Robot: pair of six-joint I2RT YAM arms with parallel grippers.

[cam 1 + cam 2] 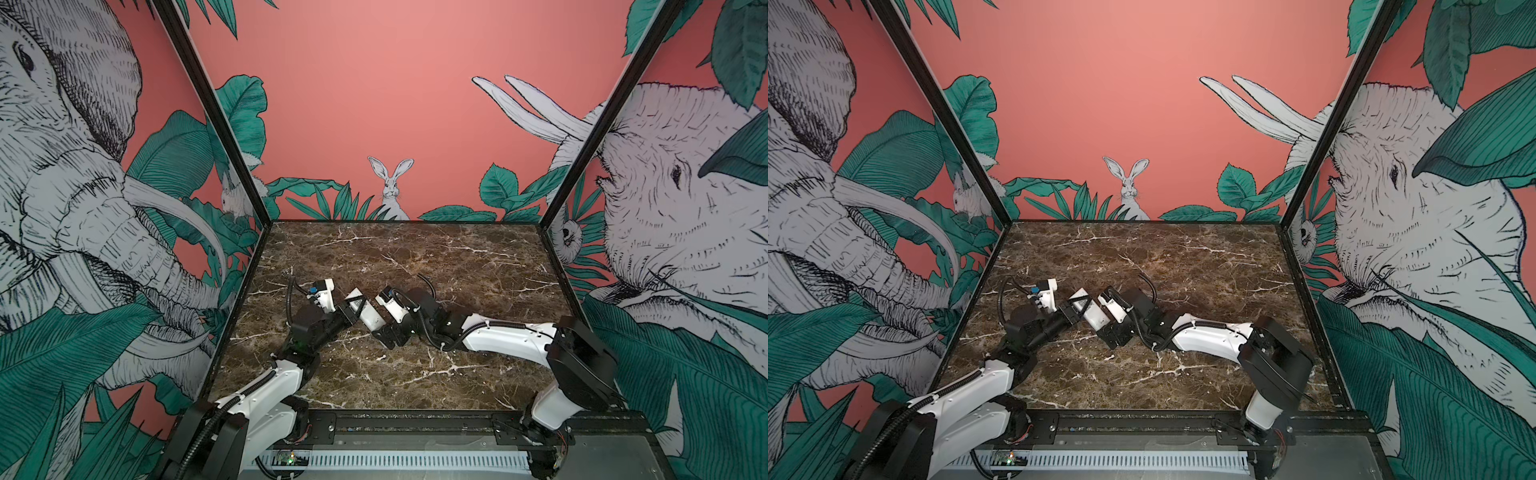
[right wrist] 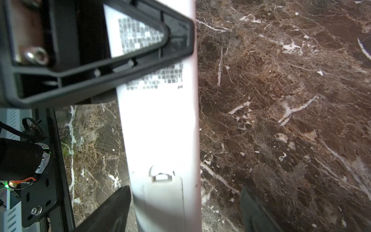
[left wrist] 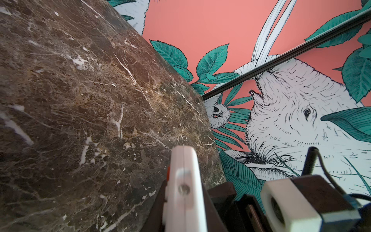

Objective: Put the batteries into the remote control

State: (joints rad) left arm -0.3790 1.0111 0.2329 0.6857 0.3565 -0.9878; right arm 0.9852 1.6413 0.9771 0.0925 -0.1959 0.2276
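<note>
Left fingers [image 2: 80, 84] gripping remote control [image 2: 158, 124], right fingers [image 2: 112, 209] seemingly straddling

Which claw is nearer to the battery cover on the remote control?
Right. The right claw straddles the battery cover end of the remote control, jaws open; the left claw clamps the opposite, labelled end.
</note>
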